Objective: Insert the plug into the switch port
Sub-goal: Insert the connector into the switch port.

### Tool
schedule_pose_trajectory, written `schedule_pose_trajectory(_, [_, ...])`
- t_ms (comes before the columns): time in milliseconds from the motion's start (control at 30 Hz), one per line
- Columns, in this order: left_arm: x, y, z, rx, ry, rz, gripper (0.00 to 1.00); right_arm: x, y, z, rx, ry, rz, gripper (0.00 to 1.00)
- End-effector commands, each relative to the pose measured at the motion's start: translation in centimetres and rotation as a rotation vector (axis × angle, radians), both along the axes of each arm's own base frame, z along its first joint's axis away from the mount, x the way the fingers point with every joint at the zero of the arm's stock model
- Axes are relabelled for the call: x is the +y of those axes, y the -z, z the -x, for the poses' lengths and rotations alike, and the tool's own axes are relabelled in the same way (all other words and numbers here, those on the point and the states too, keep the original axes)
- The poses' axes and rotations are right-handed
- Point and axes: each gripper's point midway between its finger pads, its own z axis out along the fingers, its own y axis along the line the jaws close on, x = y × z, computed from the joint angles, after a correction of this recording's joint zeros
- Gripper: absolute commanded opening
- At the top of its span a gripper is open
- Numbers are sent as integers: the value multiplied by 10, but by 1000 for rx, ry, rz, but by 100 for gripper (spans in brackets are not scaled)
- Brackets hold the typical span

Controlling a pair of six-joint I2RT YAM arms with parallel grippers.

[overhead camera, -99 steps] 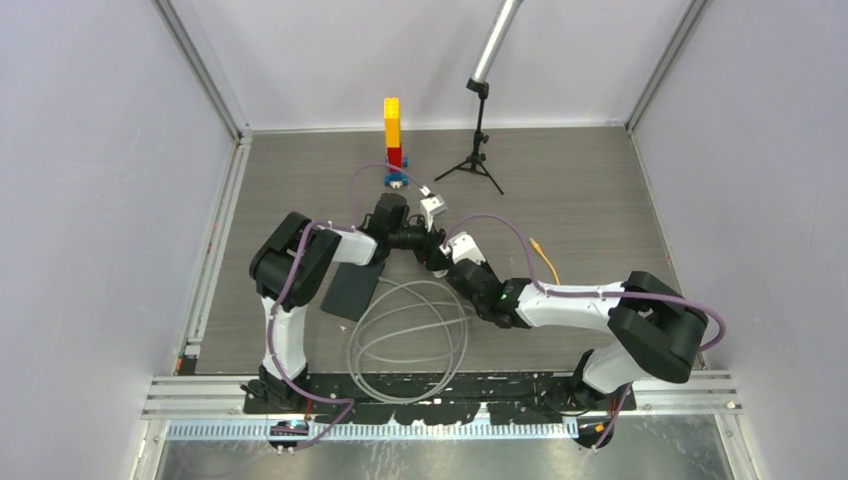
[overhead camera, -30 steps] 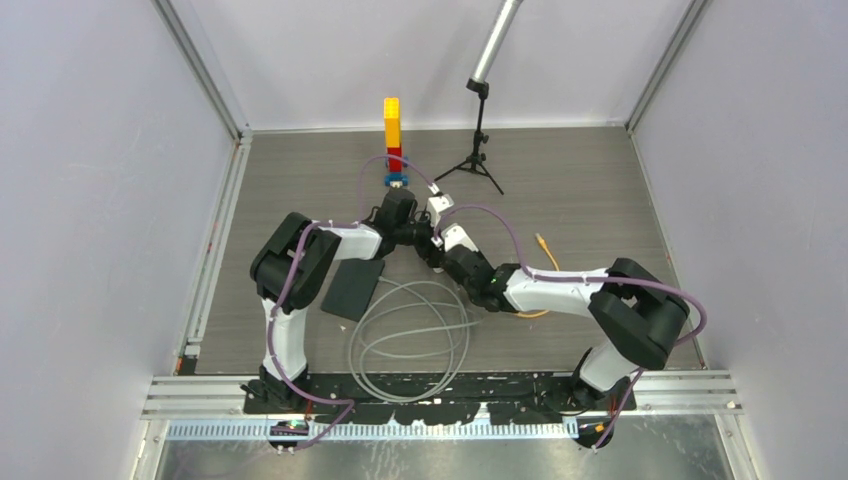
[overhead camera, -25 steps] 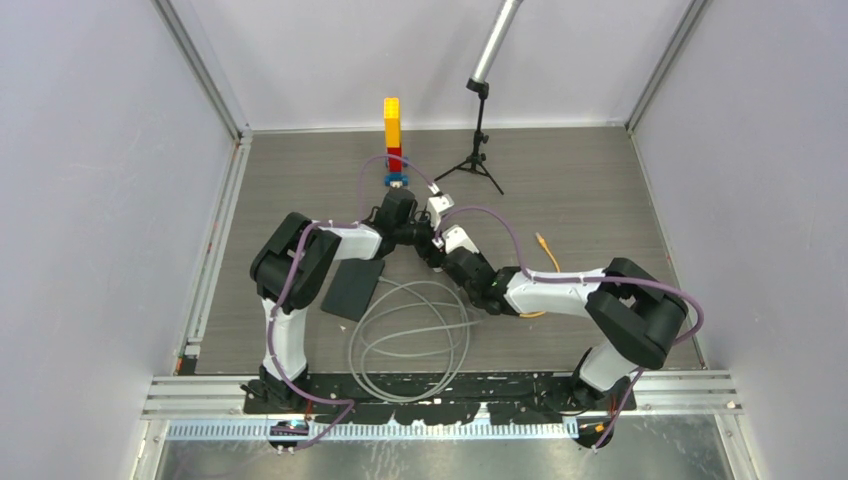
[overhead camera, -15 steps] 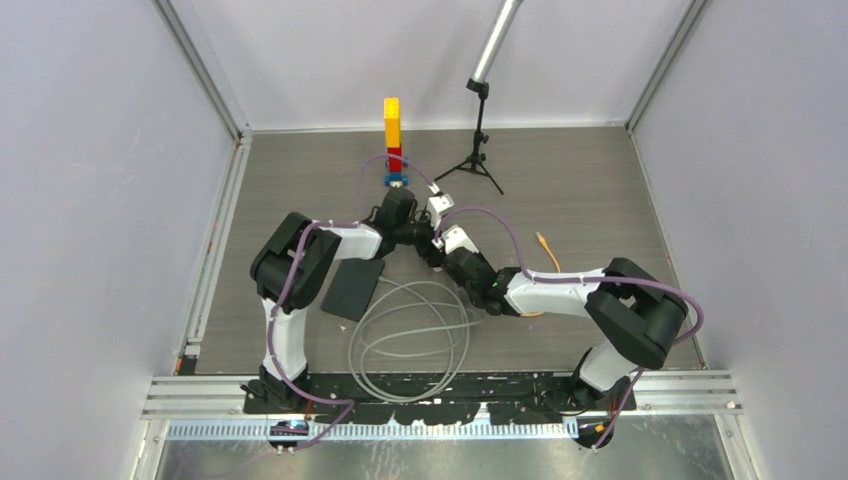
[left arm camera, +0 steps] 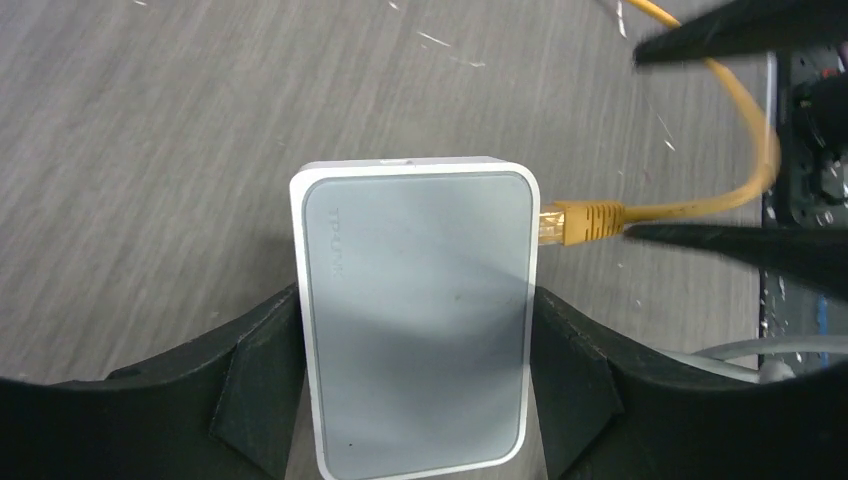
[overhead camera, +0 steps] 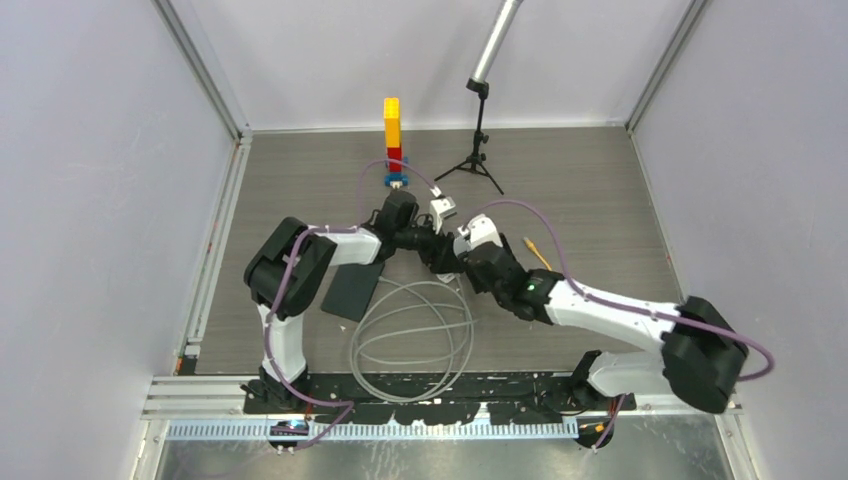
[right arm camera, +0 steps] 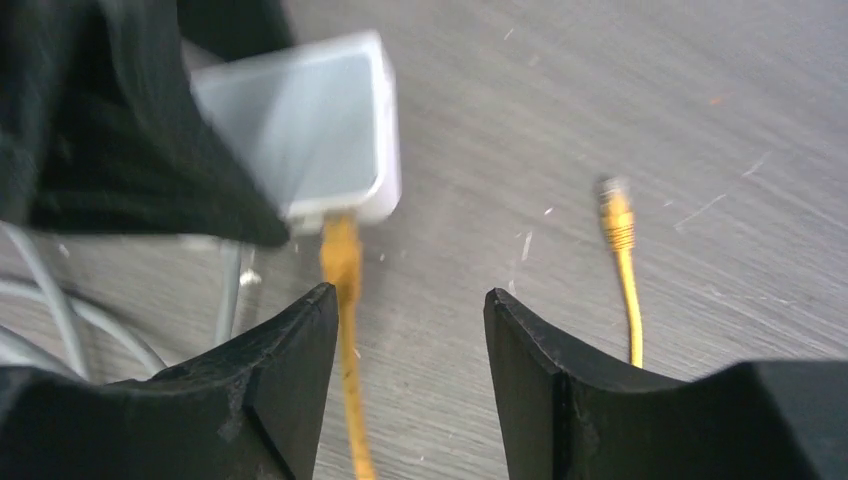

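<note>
Left wrist view shows the plug (left arm camera: 575,222) seated in the port (left arm camera: 538,225) on the box (left arm camera: 415,310), which the left pincer (left arm camera: 415,345) clamps. The right pincer (right arm camera: 410,320) gapes empty; best drawn straight back, clear of the cable (right arm camera: 350,400).

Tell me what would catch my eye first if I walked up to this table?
Probably the white box in the middle, clamped between the fingers of the left gripper, with a yellow plug seated in its side. Just beside it the right gripper stands open, holding nothing. Farther back stands a tall yellow and red block tower.
</note>
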Motion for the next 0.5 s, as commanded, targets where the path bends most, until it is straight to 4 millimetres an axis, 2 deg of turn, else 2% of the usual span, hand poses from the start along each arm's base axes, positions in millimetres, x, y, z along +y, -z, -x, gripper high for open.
schedule_pose_trajectory(0, [0,10,50,141,77,-46,0,-9,-83,-14,-196,153,-252,62])
schedule_pose_trajectory(100, [2,5,46,127,46,-57,0,-42,-98,-1,-217,259,-242,64])
schedule_pose_trajectory(233, [4,-3,42,118,18,-76,0,-65,-113,17,-210,325,-298,67])
schedule_pose_trajectory(367, [13,-19,35,65,-38,-108,0,-82,-106,39,-122,361,-292,68])
schedule_pose_trajectory(467, [22,-37,28,-1,-81,-145,0,-90,-101,48,-91,412,-311,69])
